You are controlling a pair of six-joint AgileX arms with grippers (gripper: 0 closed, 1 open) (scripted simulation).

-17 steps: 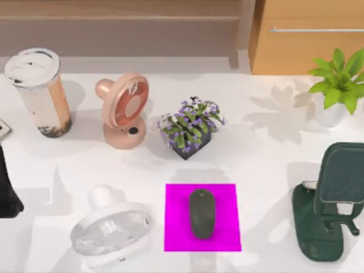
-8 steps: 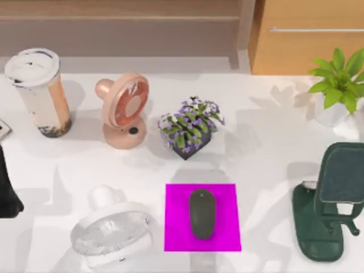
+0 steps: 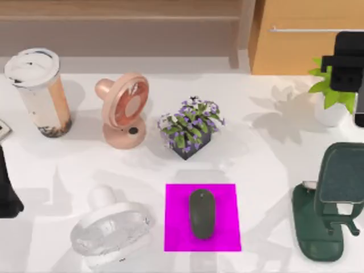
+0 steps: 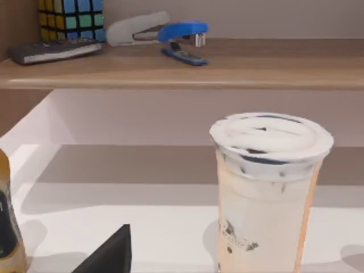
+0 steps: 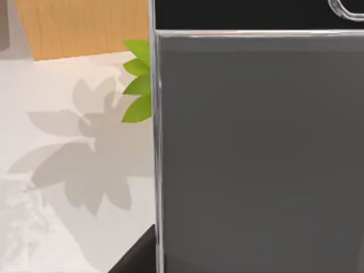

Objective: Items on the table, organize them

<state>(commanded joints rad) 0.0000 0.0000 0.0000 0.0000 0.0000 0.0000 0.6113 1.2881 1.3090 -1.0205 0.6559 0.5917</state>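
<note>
While our right gripper point(image 3: 348, 68) hung at two o'clock clamped on the phone point(image 5: 256, 153), the mouse point(image 3: 202, 213) lay on the pink pad point(image 3: 176, 222), the cup point(image 3: 40, 91) at ten o'clock.

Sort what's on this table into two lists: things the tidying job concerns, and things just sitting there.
Job:
mouse on the magenta pad
drink cup
smartphone, up close at the right wrist
green stand

Just sitting:
pink fan
white fan
flowering plant
leafy plant
</note>
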